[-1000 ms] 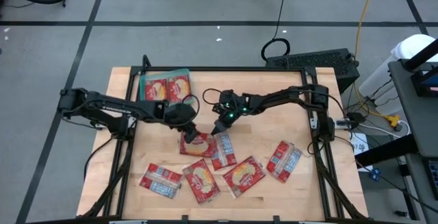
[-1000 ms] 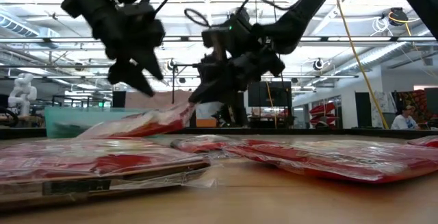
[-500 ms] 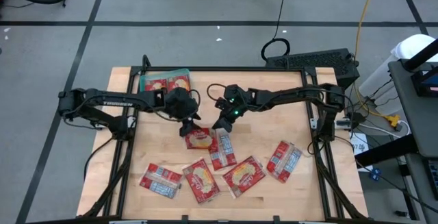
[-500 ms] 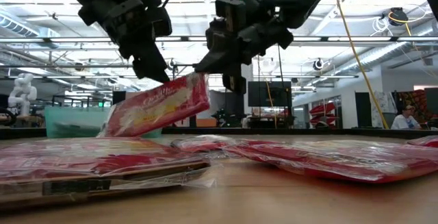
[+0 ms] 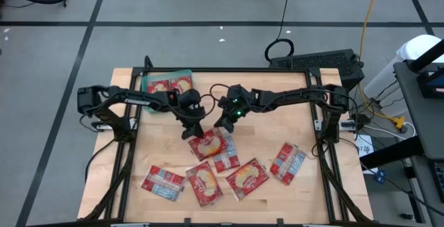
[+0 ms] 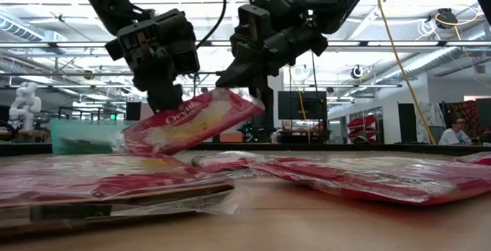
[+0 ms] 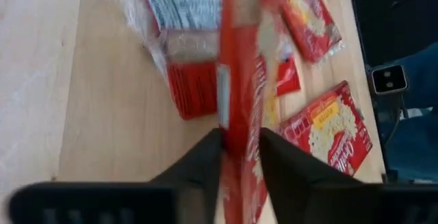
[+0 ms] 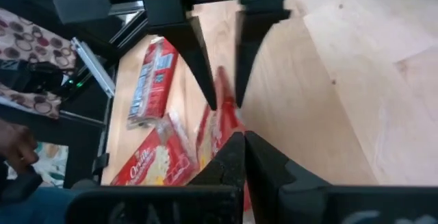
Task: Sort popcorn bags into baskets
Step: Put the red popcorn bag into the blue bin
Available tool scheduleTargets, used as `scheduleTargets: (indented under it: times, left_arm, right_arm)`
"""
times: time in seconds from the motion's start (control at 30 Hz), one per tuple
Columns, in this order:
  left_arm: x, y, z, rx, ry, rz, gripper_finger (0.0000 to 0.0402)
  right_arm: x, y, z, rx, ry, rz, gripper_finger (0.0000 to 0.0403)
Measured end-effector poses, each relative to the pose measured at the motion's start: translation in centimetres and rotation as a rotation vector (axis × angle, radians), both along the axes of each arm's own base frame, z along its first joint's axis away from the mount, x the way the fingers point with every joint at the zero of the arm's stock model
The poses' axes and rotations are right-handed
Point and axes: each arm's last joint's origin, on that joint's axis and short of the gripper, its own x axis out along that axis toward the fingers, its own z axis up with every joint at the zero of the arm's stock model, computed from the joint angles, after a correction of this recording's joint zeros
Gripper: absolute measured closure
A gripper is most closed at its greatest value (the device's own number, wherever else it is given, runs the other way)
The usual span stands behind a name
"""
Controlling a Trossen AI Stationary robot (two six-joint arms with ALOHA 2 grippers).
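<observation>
High view gives me the left gripper (image 5: pixel 195 131) over the middle of the table (image 5: pixel 298 126), its fingers closing on the edge of one popcorn bag (image 5: pixel 210 144). From the low view I see that bag (image 6: pixel 192 120) lifted clear of the wood and tilted, one end higher than the other. My left wrist view shows the two dark fingers (image 7: pixel 198 162) on either side of the red packet (image 7: pixel 239 94). The right gripper (image 5: pixel 223 124) hangs just beside it, fingers pressed together on the higher end of that bag. Five more bags lie flat nearer the front edge, some overlapping. The teal basket (image 5: pixel 147 80) sits at the far left corner with two bags (image 5: pixel 168 86) in it.
</observation>
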Motion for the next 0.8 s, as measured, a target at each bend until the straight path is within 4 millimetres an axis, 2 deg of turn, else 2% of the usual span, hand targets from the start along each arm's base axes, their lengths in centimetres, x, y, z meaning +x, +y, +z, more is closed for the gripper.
scheduleTargets:
  times: [0.13, 0.2, 0.3, 0.47, 0.53, 0.63, 0.8]
  left_arm:
    - [0.0, 0.0, 0.0, -0.004, 0.004, 0.005, 0.0385]
    - [0.0, 0.0, 0.0, -0.002, 0.008, 0.013, 0.0393]
    - [0.2, 0.0, 0.0, 0.018, 0.018, 0.060, 0.0364]
    - [1.0, 0.2, 0.6, 0.021, -0.044, 0.127, 0.0270]
    - [1.2, 0.2, 0.7, 0.013, -0.056, 0.138, 0.0245]
    - [1.2, 0.2, 0.5, 0.007, -0.050, 0.129, 0.0236]
    - [1.4, 0.1, -1.6, -0.058, 0.045, 0.115, 0.0269]
  right_arm:
    - [0.0, 0.0, 0.0, 0.017, 0.004, -0.015, 0.0403]
    - [0.0, 0.0, 0.0, 0.019, 0.005, -0.017, 0.0403]
    - [0.0, 0.0, 0.0, 0.019, 0.005, -0.016, 0.0403]
    - [0.0, 0.0, 0.0, 0.018, 0.004, -0.016, 0.0403]
    - [0.0, 0.0, 0.0, 0.009, 0.006, -0.027, 0.0403]
    - [0.1, -0.1, 0.0, -0.007, 0.008, -0.049, 0.0403]
    - [0.1, -0.1, 0.0, -0.012, 0.005, -0.054, 0.0403]
